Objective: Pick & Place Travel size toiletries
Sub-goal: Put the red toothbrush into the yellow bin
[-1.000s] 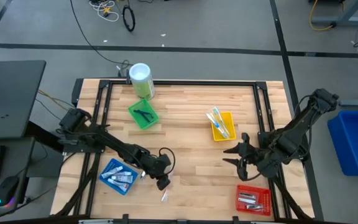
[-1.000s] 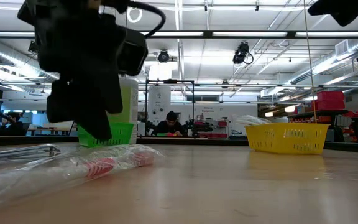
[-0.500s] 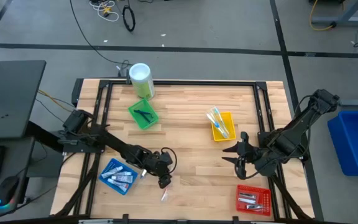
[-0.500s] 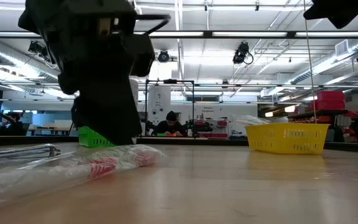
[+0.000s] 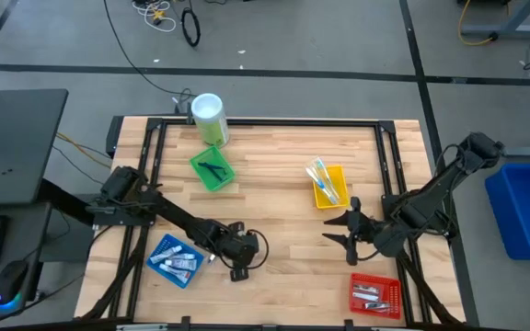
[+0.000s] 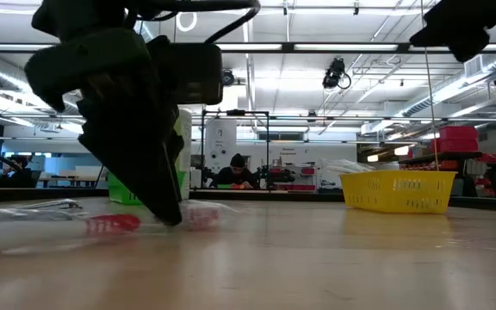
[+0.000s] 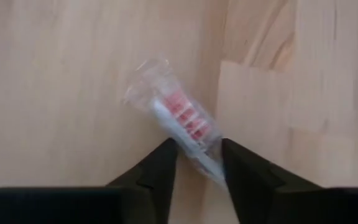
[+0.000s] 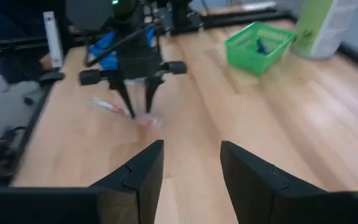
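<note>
The left hand (image 7: 194,163) is down on the worktop (image 5: 283,175) now, fingers either side of a wrapped toothbrush (image 7: 178,119) — clear wrapper, pink-red bristles showing through. A second ago it was hanging above the thing with the fingers wider; since then it has dropped and started pinching in. In the left wrist view the fingers still stand a bit apart, with the wrapper running between them, so I'd call it closing around the toothbrush, not clamped yet. From table height you can see the fingertips right at the wood with the toothbrush (image 6: 110,224) lying flat beside them, and it looks shifted from where it lay a moment back — probably nudged on the way down.

Moving outward: the toothbrush sits on bare wood near the front of the worktop, just beside the blue tray (image 5: 175,260) that already holds some little tubes. The yellow tray (image 5: 330,187) farther over has the other toothbrushes in it, so my guess is that's where this one belongs. The green tray (image 5: 213,169) and red tray (image 5: 375,294) are well away from the action.

The right hand (image 5: 346,232) hovers off the wood over on its own side, fingers apart, holding nothing.

So the pick is basically under way — finishing the squeeze and lifting is what's left.
</note>
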Motion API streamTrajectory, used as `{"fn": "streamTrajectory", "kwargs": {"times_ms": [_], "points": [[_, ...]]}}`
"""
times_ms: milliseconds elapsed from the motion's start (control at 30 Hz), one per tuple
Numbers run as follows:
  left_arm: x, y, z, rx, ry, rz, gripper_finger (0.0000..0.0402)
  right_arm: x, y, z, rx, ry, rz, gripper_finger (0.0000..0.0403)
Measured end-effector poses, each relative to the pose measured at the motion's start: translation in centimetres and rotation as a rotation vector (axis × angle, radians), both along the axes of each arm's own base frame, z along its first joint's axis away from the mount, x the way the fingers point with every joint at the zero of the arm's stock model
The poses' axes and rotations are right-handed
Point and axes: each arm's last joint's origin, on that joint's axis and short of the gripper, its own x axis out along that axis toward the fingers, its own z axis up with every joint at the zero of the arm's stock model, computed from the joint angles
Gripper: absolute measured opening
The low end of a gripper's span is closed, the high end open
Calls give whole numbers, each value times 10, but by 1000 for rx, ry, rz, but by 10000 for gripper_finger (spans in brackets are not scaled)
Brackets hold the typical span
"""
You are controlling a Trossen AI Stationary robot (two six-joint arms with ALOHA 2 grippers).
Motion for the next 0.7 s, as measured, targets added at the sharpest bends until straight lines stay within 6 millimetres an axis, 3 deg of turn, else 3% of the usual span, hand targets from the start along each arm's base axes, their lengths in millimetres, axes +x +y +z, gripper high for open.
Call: {"fn": "streamTrajectory", "kwargs": {"times_ms": [233, 367, 567, 700], "points": [[7, 3, 8, 104, -44, -46, 19, 11, -21, -21, -92, -66, -68, 163], [16, 5, 26, 160, -107, -67, 17, 22, -37, -31, -12, -111, -52, 159], [20, 28, 71, 307, -194, -66, 11, 43, -52, -30, -61, -195, 57, 198], [13, 50, 123, 383, -363, 62, 9, 55, -64, -30, -108, -242, 26, 239]]}}
